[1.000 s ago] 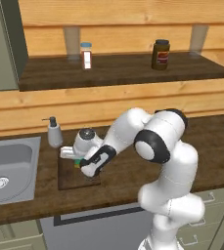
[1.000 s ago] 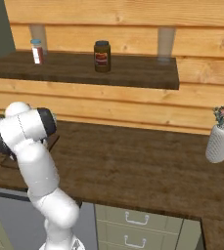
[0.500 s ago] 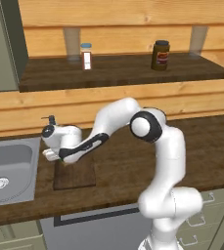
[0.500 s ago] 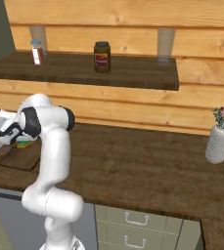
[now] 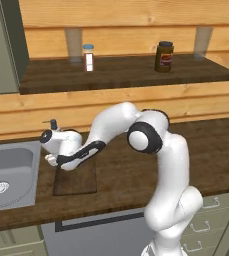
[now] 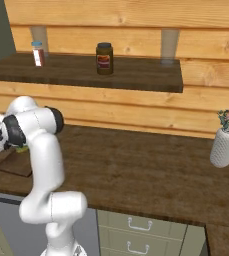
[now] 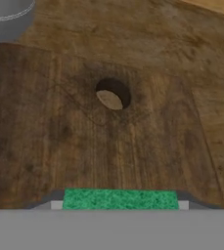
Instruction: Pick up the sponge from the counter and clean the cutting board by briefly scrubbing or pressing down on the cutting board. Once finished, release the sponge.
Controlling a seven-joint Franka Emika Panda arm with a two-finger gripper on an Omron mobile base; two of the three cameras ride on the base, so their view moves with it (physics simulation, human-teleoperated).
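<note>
The counter (image 5: 126,180) carries the cutting board (image 7: 108,141) beside the sink (image 5: 8,172). The gripper (image 7: 120,205), low over the board's left end, appears clamped on the sponge (image 7: 119,199), its green top sitting between the fingertips.

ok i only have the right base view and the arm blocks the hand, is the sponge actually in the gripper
Observer: yes, in the hand view the green sponge sits between the finger tips of the gripper.
Operator: what's under it
Observer: the cutting board, with a round hole ahead of the sponge.
Operator: anything close by on that side
Observer: in the left base view the sink lies beside the board, on the robot's left.
</note>
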